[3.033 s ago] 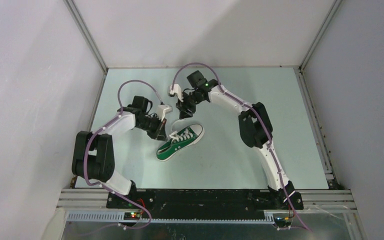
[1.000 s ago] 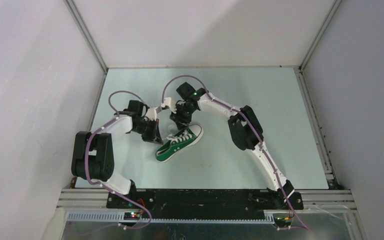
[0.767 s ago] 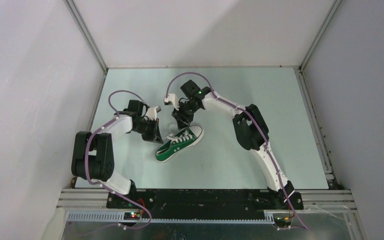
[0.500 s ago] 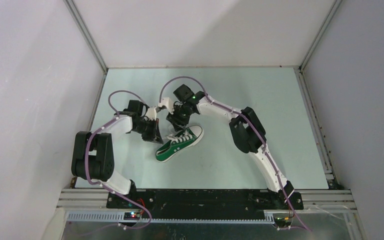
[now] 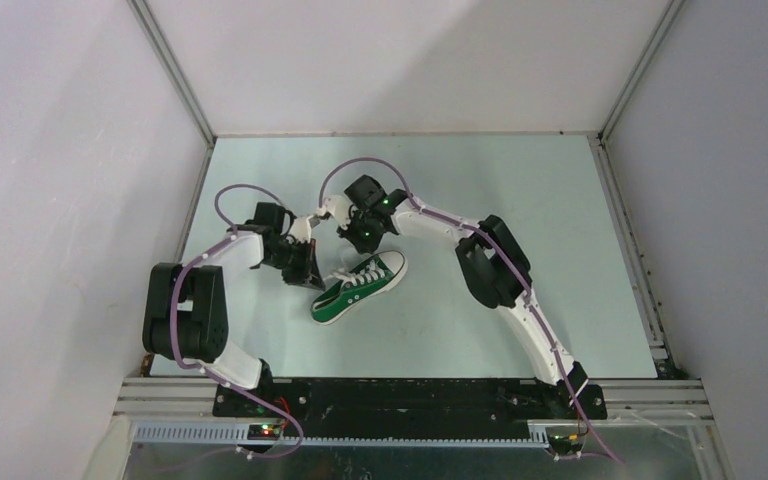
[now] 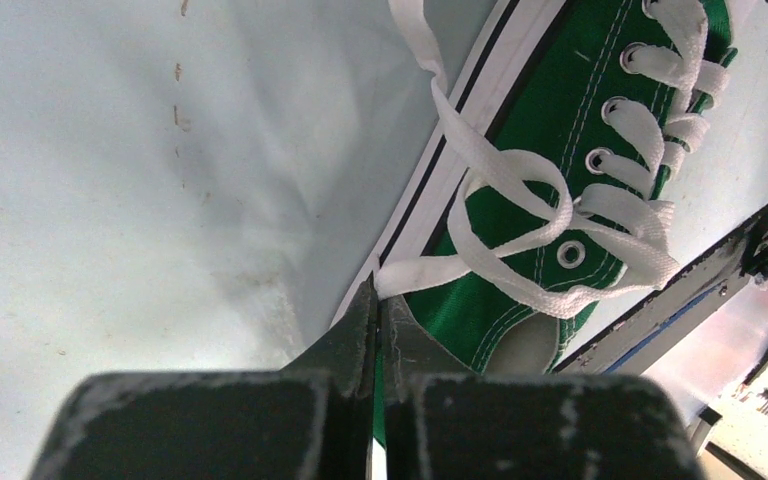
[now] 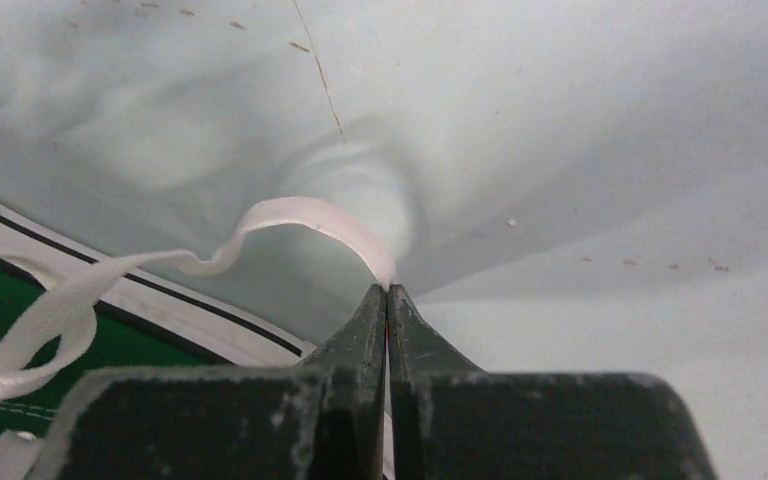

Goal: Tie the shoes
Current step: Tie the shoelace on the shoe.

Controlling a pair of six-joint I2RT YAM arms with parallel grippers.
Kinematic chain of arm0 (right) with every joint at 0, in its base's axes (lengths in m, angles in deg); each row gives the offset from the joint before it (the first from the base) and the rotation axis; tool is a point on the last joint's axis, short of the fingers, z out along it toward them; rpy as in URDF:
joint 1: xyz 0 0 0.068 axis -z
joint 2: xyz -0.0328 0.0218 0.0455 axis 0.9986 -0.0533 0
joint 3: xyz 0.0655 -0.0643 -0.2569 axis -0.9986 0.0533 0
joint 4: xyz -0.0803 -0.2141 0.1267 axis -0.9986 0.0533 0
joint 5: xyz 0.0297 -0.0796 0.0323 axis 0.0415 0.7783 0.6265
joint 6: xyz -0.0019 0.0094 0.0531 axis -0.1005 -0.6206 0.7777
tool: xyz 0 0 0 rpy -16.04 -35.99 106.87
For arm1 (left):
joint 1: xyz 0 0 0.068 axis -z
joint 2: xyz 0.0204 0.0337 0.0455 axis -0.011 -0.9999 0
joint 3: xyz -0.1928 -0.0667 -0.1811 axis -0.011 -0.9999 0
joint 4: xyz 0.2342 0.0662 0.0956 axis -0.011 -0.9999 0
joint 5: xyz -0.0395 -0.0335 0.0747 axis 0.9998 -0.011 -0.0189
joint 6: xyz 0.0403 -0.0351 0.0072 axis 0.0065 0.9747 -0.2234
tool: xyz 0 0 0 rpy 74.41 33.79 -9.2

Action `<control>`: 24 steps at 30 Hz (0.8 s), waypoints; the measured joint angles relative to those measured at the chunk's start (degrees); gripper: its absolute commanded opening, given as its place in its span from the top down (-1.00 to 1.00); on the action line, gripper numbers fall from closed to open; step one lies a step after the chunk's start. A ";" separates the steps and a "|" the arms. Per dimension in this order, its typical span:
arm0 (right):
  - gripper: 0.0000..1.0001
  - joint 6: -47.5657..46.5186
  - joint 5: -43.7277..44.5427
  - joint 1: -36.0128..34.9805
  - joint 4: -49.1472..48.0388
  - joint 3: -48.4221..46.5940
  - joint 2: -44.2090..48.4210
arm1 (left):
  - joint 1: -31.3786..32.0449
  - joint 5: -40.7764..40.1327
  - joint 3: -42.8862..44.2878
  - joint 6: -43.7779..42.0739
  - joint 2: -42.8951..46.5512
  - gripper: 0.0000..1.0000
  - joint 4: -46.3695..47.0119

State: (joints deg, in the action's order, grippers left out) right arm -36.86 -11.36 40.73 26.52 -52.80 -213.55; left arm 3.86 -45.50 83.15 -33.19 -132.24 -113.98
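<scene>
**Both ends pinched: now an even, low pull**

The left gripper point(image 6: 375, 295) has its jaws closed tight on one end of the white laces point(image 6: 505, 170), right at the sole edge beside the top eyelets. The right gripper point(image 7: 388, 292) is clamped just as tightly on the other end, which arcs back slack toward the shoe.

The green sneaker point(image 5: 360, 285) lies on the table point(image 5: 520, 200) between and just nearer than the two grippers, toe toward the far right. A loose crossing of lace sits over its top eyelets.

To my eye the job now is snugging that crossing. The arms should draw apart in opposite directions, low and at matched pace, so the light shoe doesn't skid or roll. The right side has slack to take up first. Slipping off such short tips looks like the main risk.
</scene>
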 measured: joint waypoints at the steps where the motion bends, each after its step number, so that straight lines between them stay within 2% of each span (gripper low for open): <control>1: 1.00 0.04 0.04 0.37 -0.09 0.15 0.15 | -0.02 0.07 0.07 0.00 0.00 1.00 -0.04; 6: 1.00 0.81 -1.53 3.50 1.57 1.42 2.71 | -0.02 0.85 0.87 -0.72 0.00 1.00 0.09; 10: 1.00 1.40 -4.13 9.40 3.72 2.75 9.66 | 1.36 2.38 2.19 -2.97 -0.92 1.00 -0.42; 17: 1.00 2.60 -5.92 16.65 3.65 12.09 25.57 | 10.29 8.59 4.55 -6.60 -5.25 1.00 0.24; 24: 1.00 2.82 -6.69 19.98 2.93 15.78 25.00 | 20.96 17.55 5.99 -1.84 -11.58 1.00 10.80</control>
State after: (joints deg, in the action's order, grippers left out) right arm -34.04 -18.05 60.71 29.45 -37.02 -188.54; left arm 24.82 -27.95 89.14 -35.03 -143.82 -103.18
